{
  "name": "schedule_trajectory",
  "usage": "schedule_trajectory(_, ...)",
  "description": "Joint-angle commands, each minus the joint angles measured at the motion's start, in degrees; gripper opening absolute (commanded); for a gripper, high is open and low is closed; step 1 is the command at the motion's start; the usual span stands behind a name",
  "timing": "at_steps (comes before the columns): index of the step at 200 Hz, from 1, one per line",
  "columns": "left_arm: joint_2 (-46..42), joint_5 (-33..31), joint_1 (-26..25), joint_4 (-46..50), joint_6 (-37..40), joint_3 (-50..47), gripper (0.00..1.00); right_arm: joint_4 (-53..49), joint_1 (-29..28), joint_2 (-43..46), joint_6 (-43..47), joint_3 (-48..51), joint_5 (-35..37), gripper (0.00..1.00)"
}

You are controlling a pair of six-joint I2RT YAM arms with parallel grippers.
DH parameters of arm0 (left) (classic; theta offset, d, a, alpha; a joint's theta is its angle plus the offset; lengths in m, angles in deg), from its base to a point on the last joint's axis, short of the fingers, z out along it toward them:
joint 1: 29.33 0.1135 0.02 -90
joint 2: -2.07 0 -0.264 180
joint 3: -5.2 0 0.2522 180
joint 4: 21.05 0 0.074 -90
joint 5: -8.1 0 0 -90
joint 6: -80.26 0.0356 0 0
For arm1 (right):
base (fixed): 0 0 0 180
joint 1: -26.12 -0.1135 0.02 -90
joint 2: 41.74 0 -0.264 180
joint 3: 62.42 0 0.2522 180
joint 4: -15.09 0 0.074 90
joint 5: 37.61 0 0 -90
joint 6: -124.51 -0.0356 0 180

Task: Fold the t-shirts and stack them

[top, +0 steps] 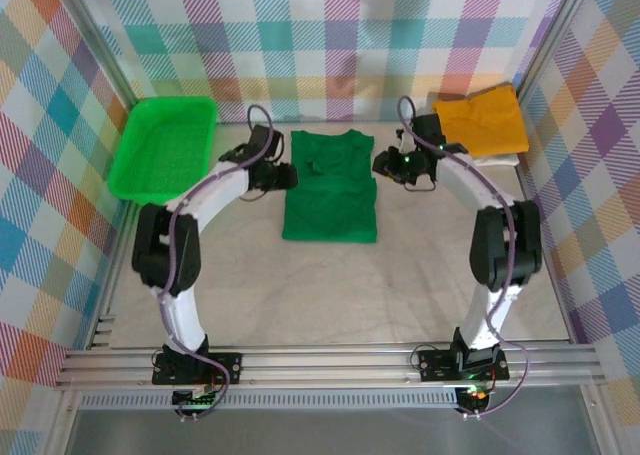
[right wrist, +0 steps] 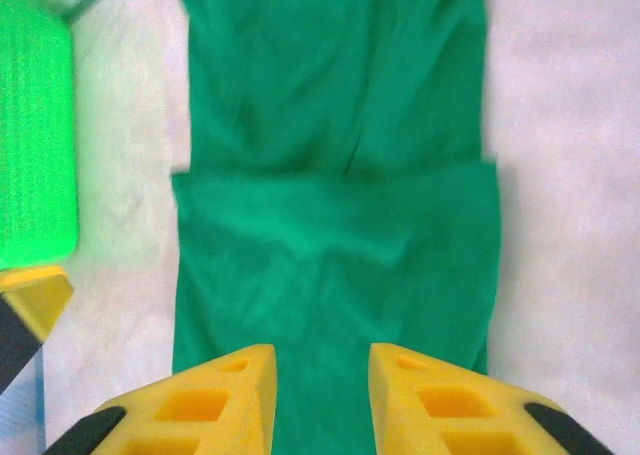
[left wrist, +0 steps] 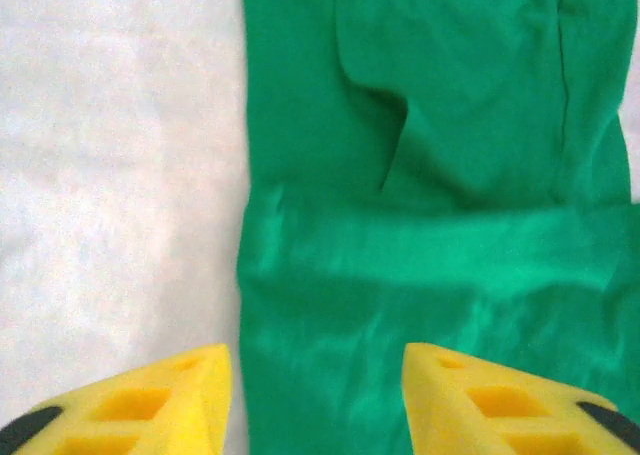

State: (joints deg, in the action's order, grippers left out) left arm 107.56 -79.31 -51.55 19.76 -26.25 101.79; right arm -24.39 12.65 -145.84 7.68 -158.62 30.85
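Top external view: green shirt (top: 330, 187), partly folded, lies centre-frame on the counter (top: 420, 285); yellow shirt (top: 482, 120) sits at upper right. Wrist views: left fingers (left wrist: 180, 395) spread over the green shirt's edge; right fingers (right wrist: 220, 395) likewise spread, both holding nothing.

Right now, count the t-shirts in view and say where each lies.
3. The dark green t-shirt lies half-folded in the middle of the table. The mustard yellow t-shirt sits folded at the far right, atop a white t-shirt showing only an edge. Others may hide beneath.
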Motion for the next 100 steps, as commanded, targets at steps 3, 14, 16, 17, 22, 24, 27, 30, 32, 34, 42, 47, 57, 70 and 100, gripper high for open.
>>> schedule_trajectory(3, -6.87, 0.71, -3.71, -10.13, -3.57, -12.34, 0.36, 4.40, -2.78, 4.43, 1.38, 9.67, -4.48, 0.20)
schedule_trajectory(14, -7.76, 2.07, -4.25, -14.07, -4.46, -15.89, 0.33, 6.56, -4.11, 4.57, 0.65, 12.74, -5.26, 0.13)
schedule_trajectory(16, -7.78, 2.22, -4.37, -14.55, -4.66, -16.39, 0.32, 6.91, -4.37, 4.55, 0.60, 13.22, -5.26, 0.12)
schedule_trajectory(17, -7.77, 2.32, -4.39, -14.69, -4.71, -16.61, 0.32, 7.13, -4.50, 4.49, 0.57, 13.42, -5.22, 0.12)
schedule_trajectory(22, -7.63, 2.83, -4.47, -16.06, -4.82, -17.61, 0.32, 8.08, -5.24, 4.39, 0.48, 14.40, -4.83, 0.09)
schedule_trajectory(24, -7.53, 3.03, -4.49, -16.54, -4.84, -17.96, 0.31, 8.41, -5.53, 4.22, 0.40, 14.65, -4.72, 0.07)
schedule_trajectory(27, -7.37, 3.25, -4.49, -17.11, -4.84, -18.35, 0.30, 8.85, -5.86, 3.94, 0.27, 14.96, -4.49, 0.05)
schedule_trajectory(30, -7.06, 3.29, -4.50, -17.53, -4.97, -18.62, 0.30, 9.19, -6.29, 3.51, 0.16, 15.18, -4.46, 0.03)
schedule_trajectory(32, -6.81, 3.23, -4.48, -17.62, -5.01, -18.65, 0.30, 9.35, -6.41, 3.34, 0.04, 15.21, -4.51, 0.03)
schedule_trajectory(34, -6.62, 3.15, -4.50, -17.64, -5.15, -18.66, 0.29, 9.49, -6.59, 2.90, -0.08, 15.22, -4.62, 0.02)
schedule_trajectory(42, -5.79, 3.18, -4.47, -17.52, -5.52, -18.51, 0.27, 9.76, -6.95, 1.31, -0.84, 14.86, -5.20, 0.01)
schedule_trajectory(47, -5.23, 3.83, -4.49, -17.89, -5.47, -18.56, 0.27, 10.27, -7.13, 0.43, -1.32, 14.87, -5.43, 0.00)
schedule_trajectory(57, -4.43, 4.59, -4.50, -19.66, -5.52, -19.39, 0.27, 12.18, -7.44, -1.13, -2.18, 15.43, -5.09, 0.00)
schedule_trajectory(70, -2.82, 3.70, -4.43, -21.55, -6.25, -20.97, 0.22, 12.49, -7.52, -3.40, -2.65, 15.36, -4.45, 0.00)
schedule_trajectory(100, -1.55, 3.08, -4.59, -23.68, -9.45, -25.77, 0.20, 13.99, -7.71, -6.12, -2.54, 18.74, -3.05, 0.00)
